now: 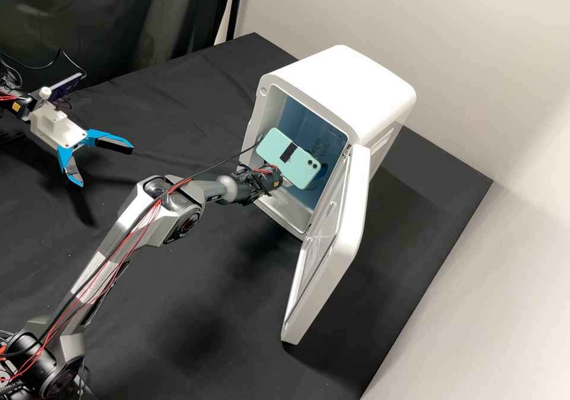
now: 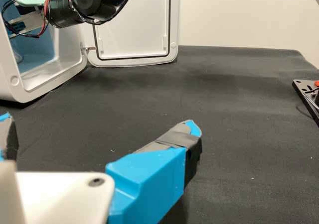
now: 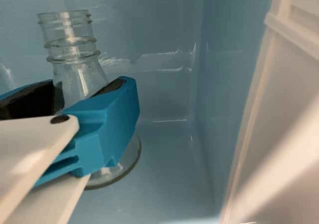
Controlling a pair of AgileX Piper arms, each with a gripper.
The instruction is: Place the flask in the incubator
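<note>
1. Incubator (image 1: 350,91): white box with a pale blue inside, standing on the right part of the black desk (image 1: 196,281). Its opening faces left and near.
2. Door (image 1: 332,240): wide open, hinged on the right edge of the opening. It hangs out toward the near side with its inner face showing.
3. Right arm (image 1: 148,210): comes in from the near left corner and stretches across the desk, its wrist at the mouth of the incubator. A mint-green phone (image 1: 291,158) sits on the wrist and covers part of the opening in the high view.
4. Right hand (image 3: 75,94): inside the blue chamber, its blue fingers (image 3: 107,117) closed on the flask from both sides at the shoulder, just under the neck.
5. Flask (image 3: 70,50): clear glass with a threaded neck and no cap, upright. It is inside the incubator, left of the chamber's middle. Its round base is down at the chamber floor; I cannot tell whether it rests on it.
6. Left hand (image 1: 102,164): at the far left, above the desk and well apart from the incubator. Its two blue fingers are spread wide and hold nothing.
7. From the left wrist, the incubator's lower corner and the open door lie far across bare black cloth.
</note>
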